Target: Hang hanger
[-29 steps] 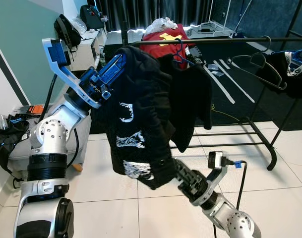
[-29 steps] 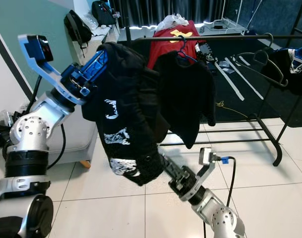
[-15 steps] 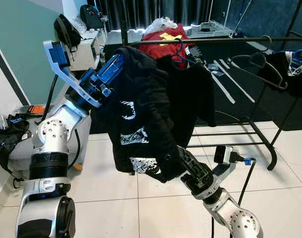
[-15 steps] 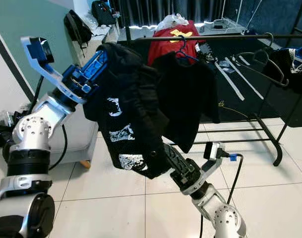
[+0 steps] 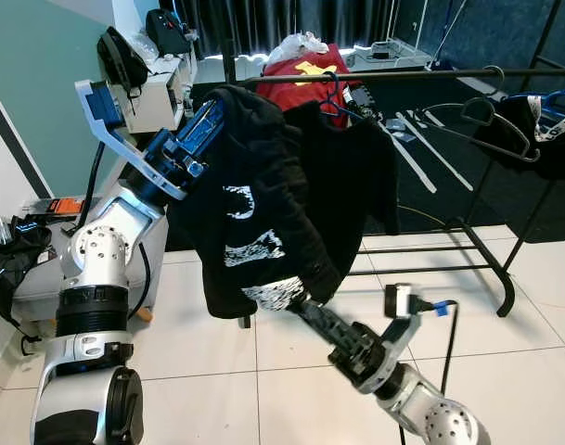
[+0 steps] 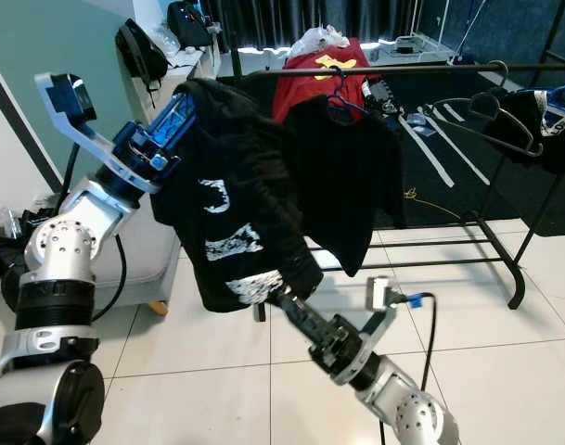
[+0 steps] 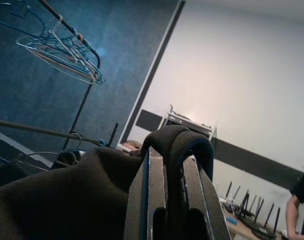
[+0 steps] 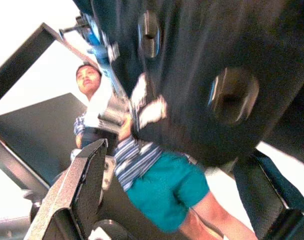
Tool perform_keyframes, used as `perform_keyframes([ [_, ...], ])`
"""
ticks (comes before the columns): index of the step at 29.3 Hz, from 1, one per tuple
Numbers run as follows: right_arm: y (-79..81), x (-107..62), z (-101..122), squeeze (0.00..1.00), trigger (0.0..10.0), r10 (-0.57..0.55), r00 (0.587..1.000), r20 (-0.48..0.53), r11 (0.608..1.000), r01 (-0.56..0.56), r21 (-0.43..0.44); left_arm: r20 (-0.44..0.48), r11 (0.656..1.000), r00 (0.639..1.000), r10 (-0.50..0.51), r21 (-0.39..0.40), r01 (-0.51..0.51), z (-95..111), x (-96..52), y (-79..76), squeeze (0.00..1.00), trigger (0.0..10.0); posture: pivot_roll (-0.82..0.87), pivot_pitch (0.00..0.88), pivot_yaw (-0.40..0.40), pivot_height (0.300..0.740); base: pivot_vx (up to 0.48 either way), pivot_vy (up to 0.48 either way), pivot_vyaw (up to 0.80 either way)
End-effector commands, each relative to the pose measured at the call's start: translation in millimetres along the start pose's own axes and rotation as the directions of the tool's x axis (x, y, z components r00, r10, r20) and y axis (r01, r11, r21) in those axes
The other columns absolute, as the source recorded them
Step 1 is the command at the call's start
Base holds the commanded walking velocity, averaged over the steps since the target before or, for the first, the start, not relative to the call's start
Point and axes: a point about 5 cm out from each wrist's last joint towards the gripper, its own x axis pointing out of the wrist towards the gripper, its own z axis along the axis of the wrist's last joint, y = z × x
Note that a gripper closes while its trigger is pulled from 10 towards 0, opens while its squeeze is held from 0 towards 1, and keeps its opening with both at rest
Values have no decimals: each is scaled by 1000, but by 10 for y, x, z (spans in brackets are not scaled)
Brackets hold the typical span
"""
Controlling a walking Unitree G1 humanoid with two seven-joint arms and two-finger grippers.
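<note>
White tiles run under a black clothes rail (image 5: 403,76). Our left gripper (image 5: 206,125) is clamped on the collar of a black shirt (image 5: 254,213), only cloth between its fingers; our right gripper (image 5: 305,311), fingers spread, sits just below the hem. We should grip the hem with our right gripper. No containers stand out.

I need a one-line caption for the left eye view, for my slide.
Left hand holds a black printed garment up near the clothes rail; right hand reaches its hem.
</note>
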Motion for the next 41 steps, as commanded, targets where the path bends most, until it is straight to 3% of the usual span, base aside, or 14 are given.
perform_keyframes([
  [1, -34, 1, -24, 0, 10000, -25, 1000, -13, 1000, 25, -2, 61, 1000, 998, -19, 8, 18, 95, 47, -23, 0, 10000, -16, 0, 59, 740, 0, 0, 0],
  [13, -19, 18, 163, 0, 10000, -22, 992, 122, 1000, 24, -17, 63, 1000, 998, -27, 1, 27, 77, 46, -22, 0, 10000, -19, 0, 58, 740, 0, 0, 0],
  [25, -44, -104, 206, 0, 10000, -56, 971, 233, 998, 58, 2, 68, 999, 997, -42, -12, 42, 89, 27, -28, 0, 10000, -18, 0, 62, 740, 0, 0, 0],
  [34, -139, -70, 377, 0, 10000, -85, 947, 309, 996, 87, 9, 72, 998, 996, -58, -17, 59, 102, 32, -52, 0, 10000, -15, 0, 58, 740, 0, 0, 0],
  [41, -115, 33, 414, 0, 10000, -52, 957, 286, 999, 53, 2, 76, 998, 995, -64, -18, 66, 98, 50, -58, 0, 10000, -29, 0, 56, 740, 0, 0, 0],
])
